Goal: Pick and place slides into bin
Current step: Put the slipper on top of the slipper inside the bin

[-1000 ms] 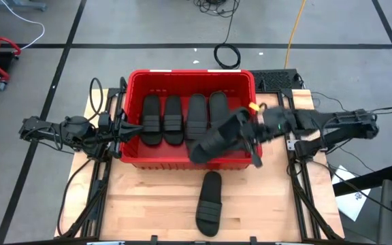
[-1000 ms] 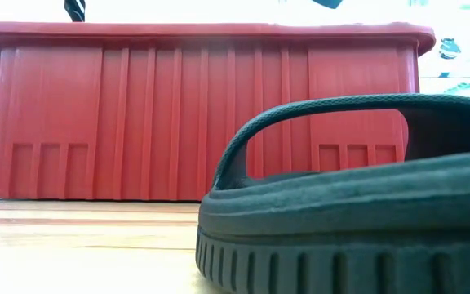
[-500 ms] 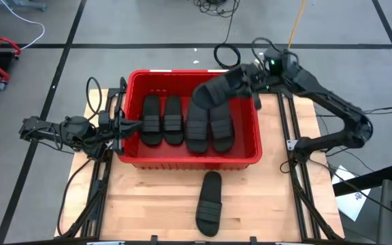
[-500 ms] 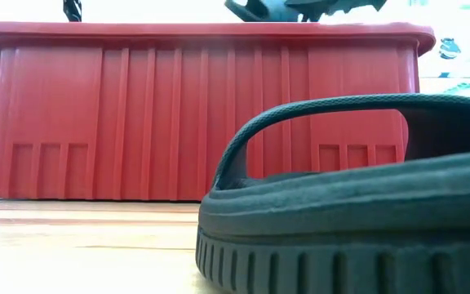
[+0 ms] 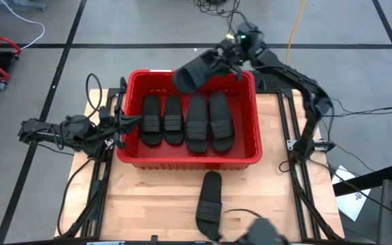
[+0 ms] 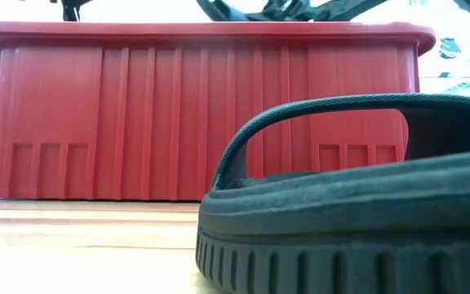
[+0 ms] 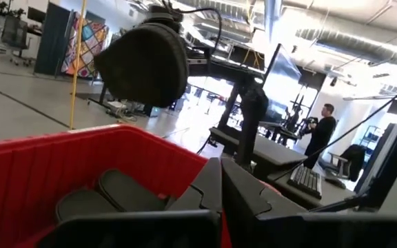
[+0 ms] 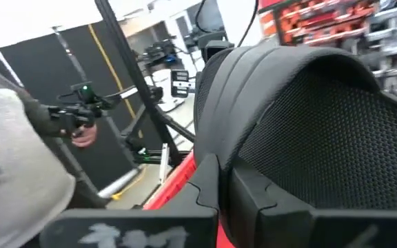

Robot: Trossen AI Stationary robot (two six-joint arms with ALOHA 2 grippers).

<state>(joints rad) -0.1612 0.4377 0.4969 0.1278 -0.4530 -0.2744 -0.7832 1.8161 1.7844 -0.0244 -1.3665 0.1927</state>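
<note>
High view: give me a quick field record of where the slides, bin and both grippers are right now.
bin: red crate at mid table
slides in bin: four, lying flat side by side
slide on table: one, in front of the bin's near wall
slide held: one, raised over the bin's far rim
right gripper: shut on the held slide, above the far rim
left gripper: at the bin's left wall, fingers together, empty
slides counted: six
</note>
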